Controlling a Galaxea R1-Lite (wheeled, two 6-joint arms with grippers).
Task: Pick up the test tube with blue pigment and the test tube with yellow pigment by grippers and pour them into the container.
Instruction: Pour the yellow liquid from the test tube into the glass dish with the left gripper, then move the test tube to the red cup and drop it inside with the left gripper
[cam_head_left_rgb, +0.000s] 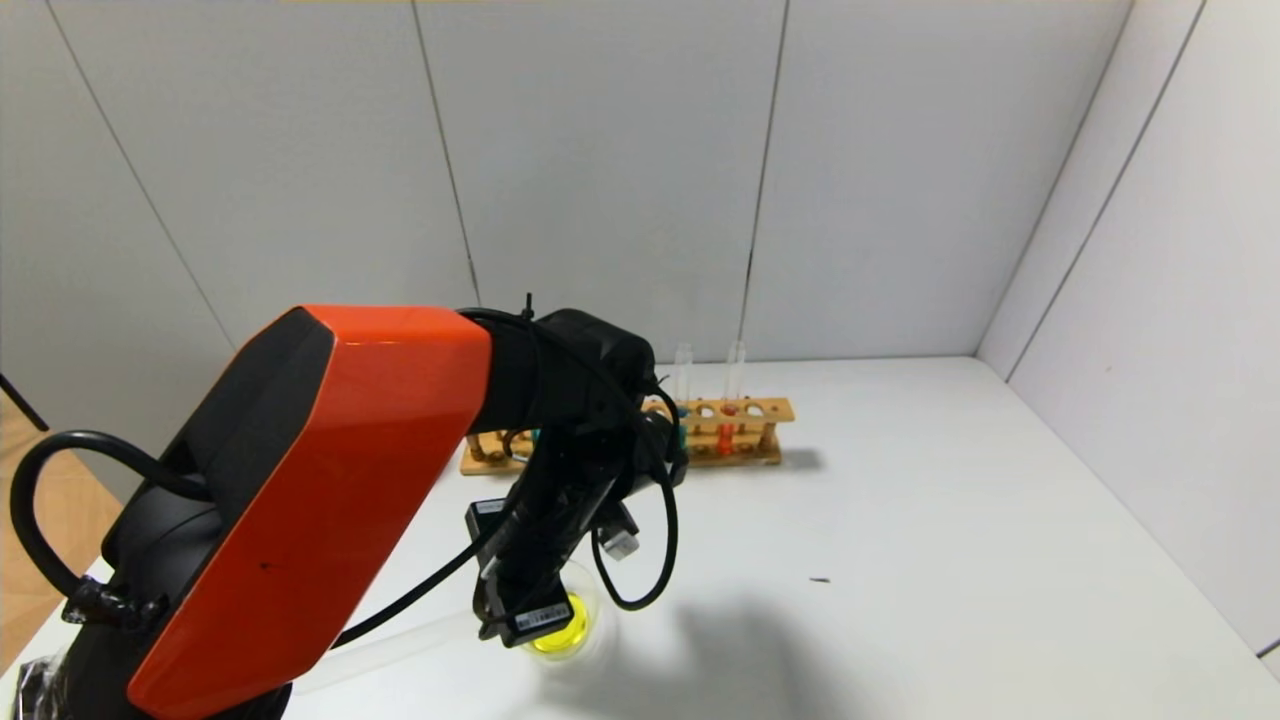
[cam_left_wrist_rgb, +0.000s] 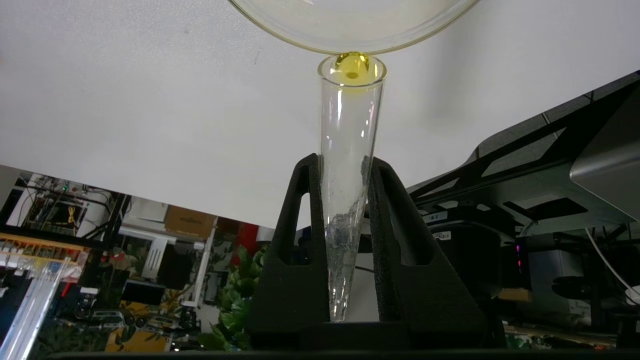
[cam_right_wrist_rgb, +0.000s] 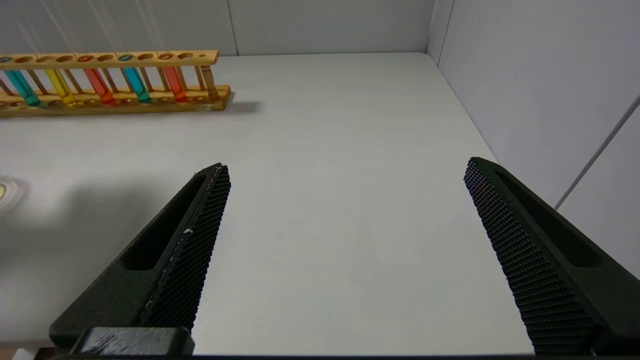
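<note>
My left gripper (cam_left_wrist_rgb: 344, 160) is shut on the test tube with yellow pigment (cam_left_wrist_rgb: 350, 125). The tube is tipped, with its mouth at the rim of the clear glass container (cam_left_wrist_rgb: 310, 42); a little yellow liquid sits in the mouth. In the head view the left gripper (cam_head_left_rgb: 525, 600) hangs over the container (cam_head_left_rgb: 568, 632), which holds yellow liquid. Two tubes with teal-blue liquid (cam_right_wrist_rgb: 135, 82) (cam_right_wrist_rgb: 20, 85) stand in the wooden rack (cam_right_wrist_rgb: 150, 95). My right gripper (cam_right_wrist_rgb: 345, 200) is open and empty above the bare table, apart from the rack.
The rack (cam_head_left_rgb: 745, 432) stands at the back of the white table, near the wall, holding red (cam_right_wrist_rgb: 97, 85) and pale yellow (cam_right_wrist_rgb: 60, 85) tubes too. White walls close the back and right side. My left arm's orange shell (cam_head_left_rgb: 300, 500) hides the table's left part.
</note>
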